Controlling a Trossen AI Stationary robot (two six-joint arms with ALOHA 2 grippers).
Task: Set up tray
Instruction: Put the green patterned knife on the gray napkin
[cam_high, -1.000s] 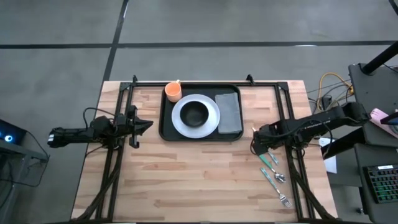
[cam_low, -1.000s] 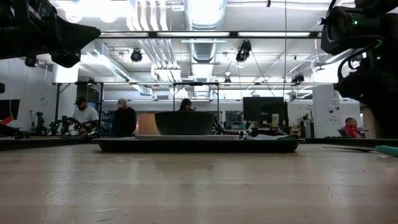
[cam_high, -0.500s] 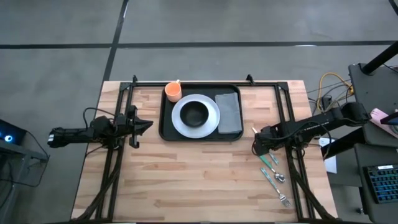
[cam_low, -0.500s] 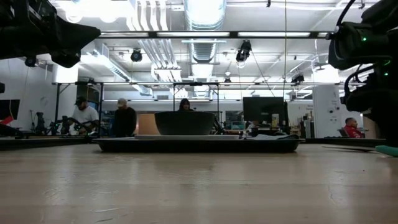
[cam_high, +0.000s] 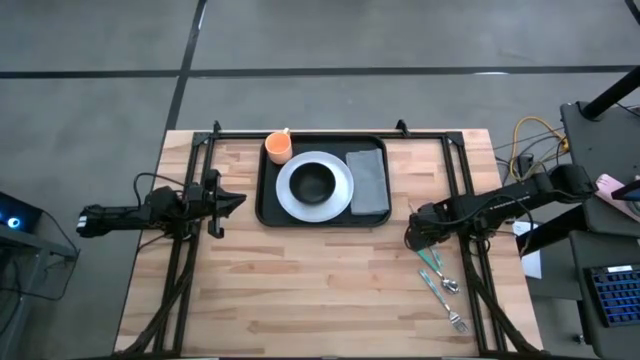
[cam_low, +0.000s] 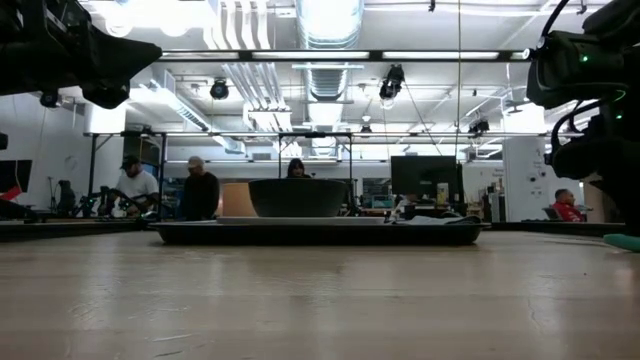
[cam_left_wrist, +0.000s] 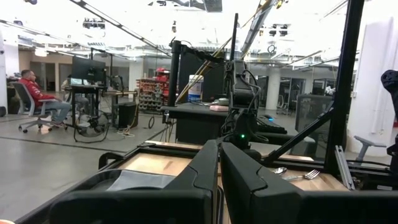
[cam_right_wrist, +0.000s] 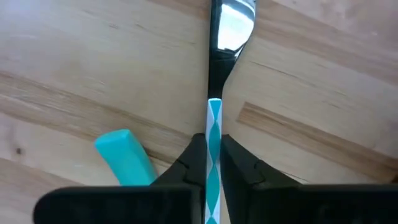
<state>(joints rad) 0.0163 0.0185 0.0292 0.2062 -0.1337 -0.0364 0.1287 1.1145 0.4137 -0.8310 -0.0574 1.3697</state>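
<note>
The black tray (cam_high: 320, 224) lies at the table's far middle. On it are a white plate (cam_high: 342, 196) with a dark bowl (cam_high: 315, 183), an orange cup (cam_high: 278, 148) and a grey folded napkin (cam_high: 367, 183). Right of the tray, my right gripper (cam_high: 420, 240) is shut on a piece of cutlery (cam_right_wrist: 213, 118) with a teal-and-white handle and a shiny metal head. It is one of several pieces lying on the wood. My left gripper (cam_high: 238, 200) waits shut, left of the tray, holding nothing. My right gripper pinches the teal-and-white handle (cam_right_wrist: 213, 127) between its two fingers, one on each side, so the fingers lie across it. They come from above, pointing down. The metal head (cam_right_wrist: 234, 25) reaches out past the fingertips, close over the wood; whether it is lifted does not show.
More cutlery lies near the right gripper: a spoon with a teal handle (cam_right_wrist: 124, 160), and a fork (cam_high: 456, 321) toward the near right. Black frame rails (cam_high: 195, 200) run along the table's left, right and far sides. Bare wood fills the near half.
My right gripper has come down a little onto the cutlery and shut on the teal-and-white handle.
</note>
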